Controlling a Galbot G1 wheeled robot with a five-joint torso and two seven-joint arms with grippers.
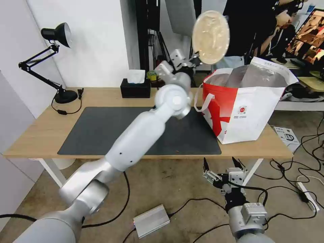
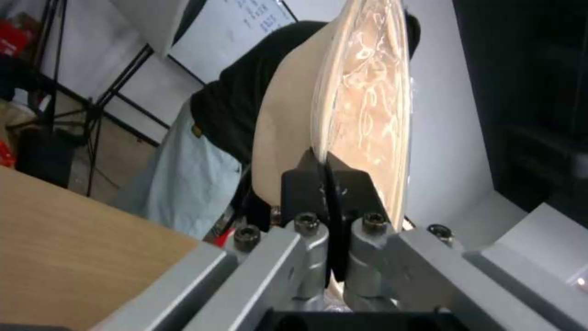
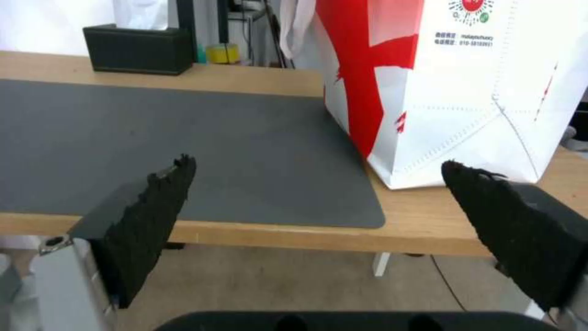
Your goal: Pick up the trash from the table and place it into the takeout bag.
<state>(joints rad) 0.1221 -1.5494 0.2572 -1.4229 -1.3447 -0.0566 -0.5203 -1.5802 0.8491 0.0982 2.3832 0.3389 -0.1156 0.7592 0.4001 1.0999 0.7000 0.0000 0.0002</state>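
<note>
A: Nearest us, what's the right tool (image 1: pixel 221 166) doing?
B: Waiting spread wide in front of the counter (image 1: pixel 40 141) edge.
A: And farther out?
B: The left tool (image 2: pixel 325 177) pinches the rim of the beige bowl (image 1: pixel 210 36), held on edge in the air, just left of the takeout bag (image 1: pixel 249 111) mouth and above it.

I see the mat (image 1: pixel 101 130) lying on the desk (image 1: pixel 40 135), with the takeout bag (image 1: pixel 248 108) standing at its right edge. Behind the mat sits the tissue box (image 1: pixel 135 88); the lamp (image 1: pixel 55 64) stands at the desk's far left. My left hand (image 1: pixel 199 59) holds the bowl (image 1: pixel 210 36) above the bag's left side.
</note>
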